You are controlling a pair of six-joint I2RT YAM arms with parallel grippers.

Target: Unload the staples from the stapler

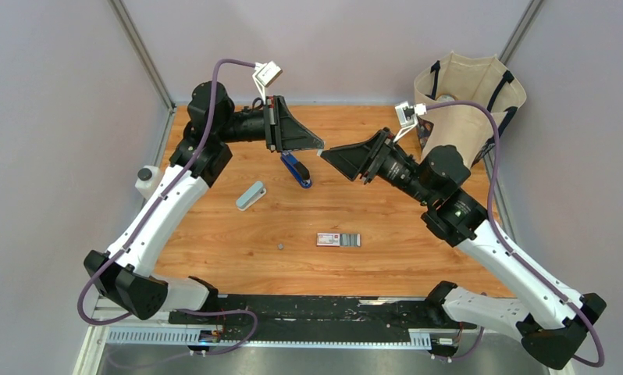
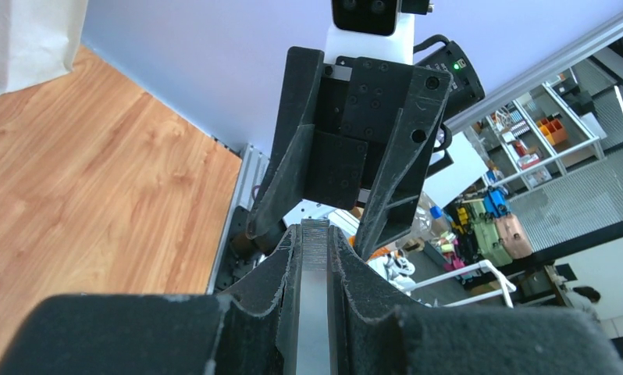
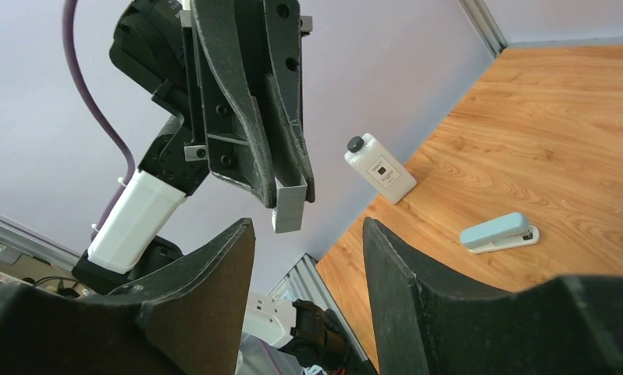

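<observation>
The 2 arms reach out over the table and meet nose to nose in the air near its far side. The left arm goes up from its base and bends by the left wall. Then it points across to the right. The right arm does the same from the other side and points to the left. Both pincers are up off the wood.

The left gripper is squeezed tight on the staples. They make 1 short silver strip, and it sticks out past the fingertips. The right gripper has its 2 fingers apart and holds nothing. The loose end of the strip sits right at the gap between those fingers. It does not seem to touch either one.

The stapler lies on the wood, just beside the spot where the pincers meet, on the left arm's side. No pincer holds it.

A second, pale blue stapler lies near the first, closer to the left arm. A small red-and-white box lies in the middle, well apart from the stapler. Near the box is 1 tiny grey bit, too small to tell what it is. A white bottle stands at the left edge. A cloth bag stands at the far right corner.
</observation>
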